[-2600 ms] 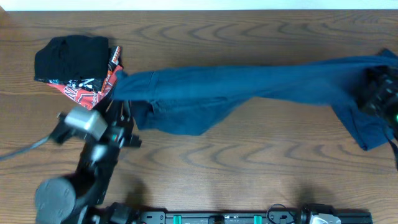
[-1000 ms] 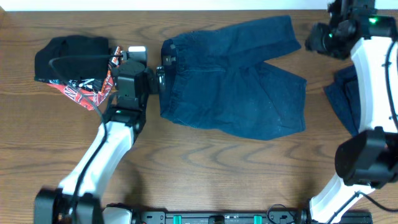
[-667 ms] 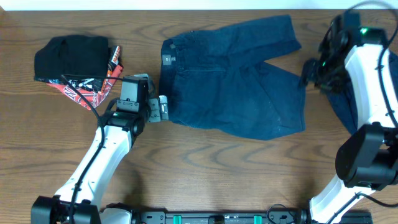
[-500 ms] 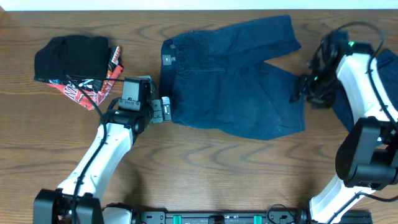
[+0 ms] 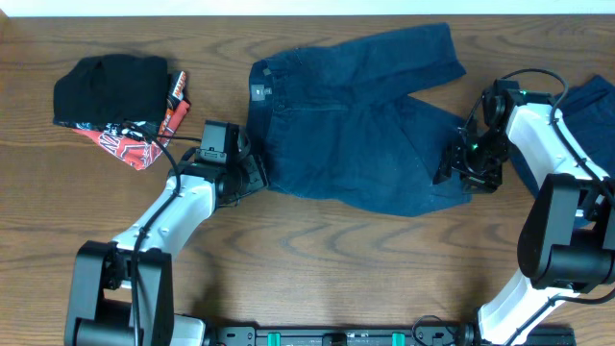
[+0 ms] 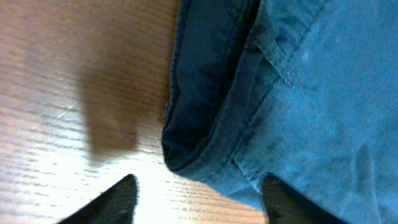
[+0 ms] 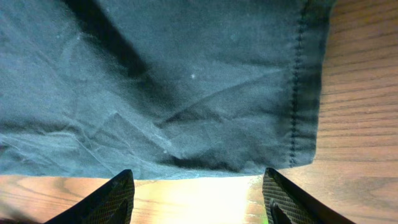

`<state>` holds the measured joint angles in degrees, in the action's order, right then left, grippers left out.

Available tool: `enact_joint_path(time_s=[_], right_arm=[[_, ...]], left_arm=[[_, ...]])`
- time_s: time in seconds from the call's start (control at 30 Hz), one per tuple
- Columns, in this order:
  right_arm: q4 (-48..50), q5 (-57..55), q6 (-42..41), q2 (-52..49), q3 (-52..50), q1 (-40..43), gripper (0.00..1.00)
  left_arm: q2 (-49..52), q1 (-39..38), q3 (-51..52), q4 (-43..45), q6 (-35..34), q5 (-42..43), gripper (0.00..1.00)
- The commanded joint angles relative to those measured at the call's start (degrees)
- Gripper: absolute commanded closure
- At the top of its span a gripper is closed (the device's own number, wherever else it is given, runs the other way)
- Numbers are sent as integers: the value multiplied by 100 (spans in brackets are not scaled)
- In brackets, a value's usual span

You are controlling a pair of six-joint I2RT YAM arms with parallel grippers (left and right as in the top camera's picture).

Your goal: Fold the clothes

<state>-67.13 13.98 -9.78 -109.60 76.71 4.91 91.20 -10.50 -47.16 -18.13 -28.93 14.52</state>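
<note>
On a brown wooden table (image 5: 336,259), the left gripper (image 6: 198,190) stands open at the waistband corner of the navy shorts (image 5: 356,125). The right gripper (image 7: 198,186) is open over a leg hem corner. The shorts lie spread flat mid-table, with another navy garment (image 5: 588,96) at the right edge and a black-and-red pile (image 5: 113,91) far left.

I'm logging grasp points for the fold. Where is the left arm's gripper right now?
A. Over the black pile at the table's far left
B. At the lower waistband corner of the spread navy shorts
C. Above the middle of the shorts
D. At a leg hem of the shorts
B: the left gripper sits at the waistband end of the navy shorts, and its wrist view shows that corner just ahead of its open fingers.
</note>
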Motion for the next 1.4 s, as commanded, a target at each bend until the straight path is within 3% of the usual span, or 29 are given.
enact_joint_path(time_s=[0.0,0.33,0.4,0.5,0.53,0.7,0.93,1.13,1.27,1.3,1.37], right_arm=[[0,87,85,-17,-22,-48,36],[-52,90,55,-15,-22,-48,36],[-52,92,42,-13,-22,-48,36],[-116,90,44,-13,-22,-48,37],[-149,87,44,-13,-22,-48,37],[-289,90,44,-13,-24,-48,37],[-503,90,85,-13,-280,-63,37],[52,170,85,-13,-876,-216,37],[581,391,-103,-13,-1110,-317,45],[664,448,-114,-13,-1128,-345,50],[758,470,-160,-13,-1137,-396,71]], left_arm=[[133,20,81,72,-772,92,45],[509,20,81,343,-1082,92,48],[592,20,81,461,-1080,90,55],[656,20,81,608,-1078,90,88],[654,20,81,640,-1054,92,94],[568,20,79,612,-671,118,94],[-76,20,79,-702,-621,133,94],[-330,20,79,-741,-603,133,94],[-330,20,81,-909,-601,133,94],[-330,20,81,-957,-592,133,94],[-330,20,81,-1019,-516,133,94]])
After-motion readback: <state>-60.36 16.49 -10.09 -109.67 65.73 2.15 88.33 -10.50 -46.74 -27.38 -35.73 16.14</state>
